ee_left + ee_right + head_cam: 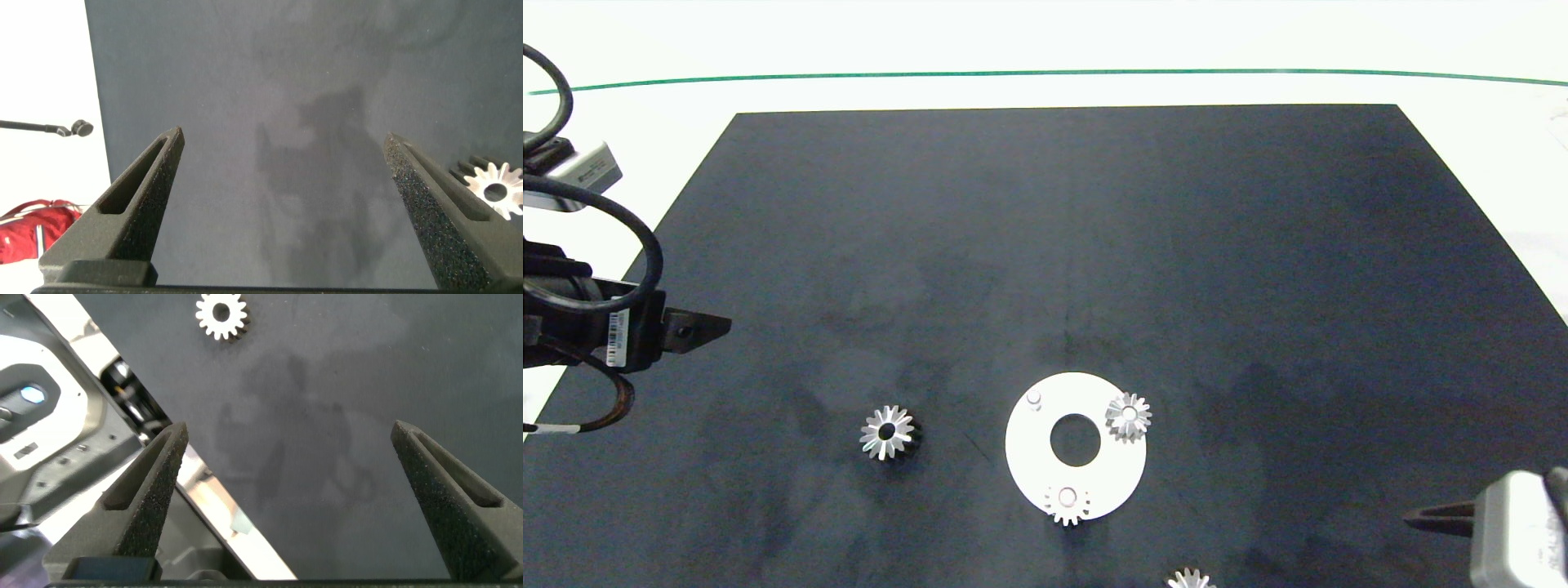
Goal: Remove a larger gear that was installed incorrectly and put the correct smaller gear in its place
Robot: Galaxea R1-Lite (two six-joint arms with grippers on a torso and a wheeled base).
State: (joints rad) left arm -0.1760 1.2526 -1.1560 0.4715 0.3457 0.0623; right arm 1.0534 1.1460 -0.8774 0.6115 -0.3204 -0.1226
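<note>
Two gears are seated on the white ring plate [1045, 457], one at its right rim [1129, 416] and one at its near edge [1067, 505], while the peg [1035, 398] at its upper left stands bare. The larger gear [887, 432], the one with the tall dark body, sits off to the left on the black mat [1045, 245], well apart from the plate. So to me the removal half looks done, and what's left is fetching the smaller gear [1191, 579], which is half cut off at the head view's near edge.

Left gripper [698, 328] hangs over the mat's left side, jaws apart and holding nothing. Right gripper [1437, 517] is at the lower right, jaws also spread wide and empty. It's the closer one to the spare gear, so I'd guess it goes next: centre over it, drop, pinch across the teeth, then line up the hole with the bare peg.

Right wrist view gives that gear [221, 315] whole, ahead of the fingers. Left wrist view catches only the larger gear [494, 189] just beyond one finger.
</note>
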